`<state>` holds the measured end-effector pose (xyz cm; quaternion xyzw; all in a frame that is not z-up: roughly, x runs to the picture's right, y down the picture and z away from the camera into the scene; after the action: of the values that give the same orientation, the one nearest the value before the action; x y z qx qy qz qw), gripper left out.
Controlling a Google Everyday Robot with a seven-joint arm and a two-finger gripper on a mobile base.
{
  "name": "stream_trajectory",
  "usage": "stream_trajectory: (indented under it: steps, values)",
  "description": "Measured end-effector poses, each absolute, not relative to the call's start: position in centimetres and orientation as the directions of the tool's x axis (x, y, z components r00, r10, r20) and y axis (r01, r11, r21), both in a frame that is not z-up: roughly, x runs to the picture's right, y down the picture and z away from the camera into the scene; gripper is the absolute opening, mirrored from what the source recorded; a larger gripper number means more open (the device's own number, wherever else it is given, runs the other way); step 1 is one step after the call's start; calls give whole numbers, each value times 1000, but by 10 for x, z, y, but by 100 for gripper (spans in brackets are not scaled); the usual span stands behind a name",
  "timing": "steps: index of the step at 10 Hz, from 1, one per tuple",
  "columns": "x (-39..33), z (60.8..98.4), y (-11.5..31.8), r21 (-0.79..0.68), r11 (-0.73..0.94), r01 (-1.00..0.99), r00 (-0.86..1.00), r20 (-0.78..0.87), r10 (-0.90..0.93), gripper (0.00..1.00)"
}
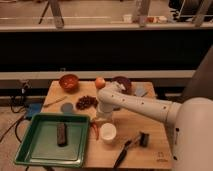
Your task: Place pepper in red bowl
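The red pepper [94, 130] lies on the wooden table [145, 125] between the green tray [30, 145] and a white cup [107, 132]. The red bowl [69, 81] stands at the table's far left and looks empty. My white arm reaches in from the right, and my gripper [102, 119] points down just above and slightly right of the pepper, close to the cup's far rim. Part of the pepper is hidden by the gripper.
The green tray holds a dark bar [61, 134]. A dark red cluster [86, 102], a grey disc [67, 107], an orange [100, 82], a dark bowl [123, 83] and a grey cloth [140, 91] lie behind. A black brush [131, 145] lies at the front right.
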<state>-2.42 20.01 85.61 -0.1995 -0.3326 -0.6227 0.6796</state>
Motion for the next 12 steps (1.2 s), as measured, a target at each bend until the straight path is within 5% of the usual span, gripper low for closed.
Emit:
stream_trajectory:
  steps: [2, 12]
  values:
    - [-23, 856, 199, 139, 146, 979, 7, 700, -714, 36]
    - [-22, 852, 196, 140, 143, 980, 4, 700, -714, 35]
